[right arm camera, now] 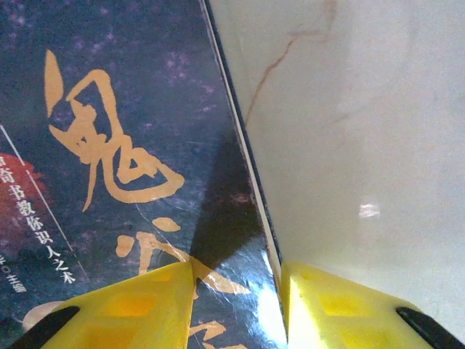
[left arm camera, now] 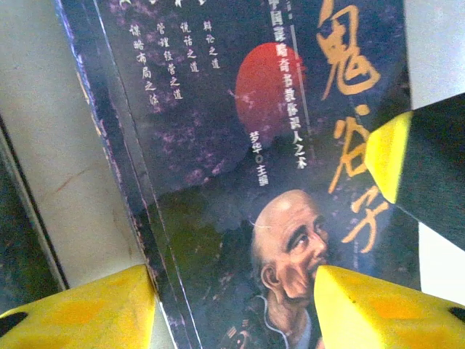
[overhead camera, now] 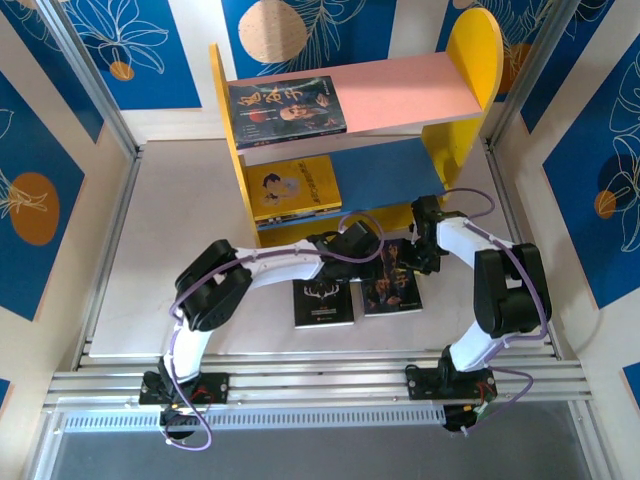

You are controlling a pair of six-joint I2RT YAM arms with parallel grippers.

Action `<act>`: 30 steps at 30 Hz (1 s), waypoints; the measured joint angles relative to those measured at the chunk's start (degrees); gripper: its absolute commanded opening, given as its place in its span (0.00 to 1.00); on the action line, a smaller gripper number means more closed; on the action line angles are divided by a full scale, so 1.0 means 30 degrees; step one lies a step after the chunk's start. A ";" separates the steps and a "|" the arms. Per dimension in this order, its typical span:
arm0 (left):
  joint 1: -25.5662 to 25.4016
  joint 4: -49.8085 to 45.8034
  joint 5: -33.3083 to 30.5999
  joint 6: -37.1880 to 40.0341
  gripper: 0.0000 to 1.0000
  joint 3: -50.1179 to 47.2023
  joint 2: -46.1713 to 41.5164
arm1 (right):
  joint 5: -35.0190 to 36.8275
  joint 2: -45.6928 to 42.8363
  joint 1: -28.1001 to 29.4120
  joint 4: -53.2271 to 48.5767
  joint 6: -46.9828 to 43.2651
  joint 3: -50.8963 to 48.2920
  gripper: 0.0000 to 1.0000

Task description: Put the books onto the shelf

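Bright, even light. The 2 wrist views are soft: yellow fingertips (right arm camera: 138, 309) blurred, shadow and glare on the glossy book (right arm camera: 131, 109), a glint on the table (right arm camera: 369, 211).

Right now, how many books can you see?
4: a portrait book on the pink board, a yellow book on the blue board, and an antlers book beside a second portrait book on the table. More may be hidden.

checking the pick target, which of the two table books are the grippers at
The portrait book, right of the antlers book; left gripper and right gripper straddle its edges.
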 measured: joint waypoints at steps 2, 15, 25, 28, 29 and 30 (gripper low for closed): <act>0.0000 0.0270 0.0000 -0.0066 0.58 -0.0444 -0.0444 | 0.0044 -0.0102 0.0262 -0.0015 0.0000 -0.0095 0.36; -0.0022 0.1552 -0.0816 -0.0488 0.58 -0.3847 -0.3643 | -0.0991 -0.0393 0.2127 -0.0066 0.0437 -0.0408 0.36; -0.0095 0.0838 -0.2849 -0.0525 0.60 -0.5064 -0.5209 | -0.2331 -0.0386 0.3490 0.0219 0.0954 -0.0401 0.36; -0.0240 0.0022 -0.3825 -0.0335 0.61 -0.5136 -0.5282 | -0.3228 -0.0386 0.4014 0.0597 0.1086 -0.0350 0.36; -0.0240 -0.0379 -0.4160 -0.0248 0.62 -0.5151 -0.5282 | -0.3432 -0.0386 0.4124 0.0714 0.1093 -0.0350 0.36; -0.0219 -0.0648 -0.4415 -0.0168 0.62 -0.5217 -0.5289 | -0.3548 -0.0386 0.4189 0.0780 0.1100 -0.0350 0.36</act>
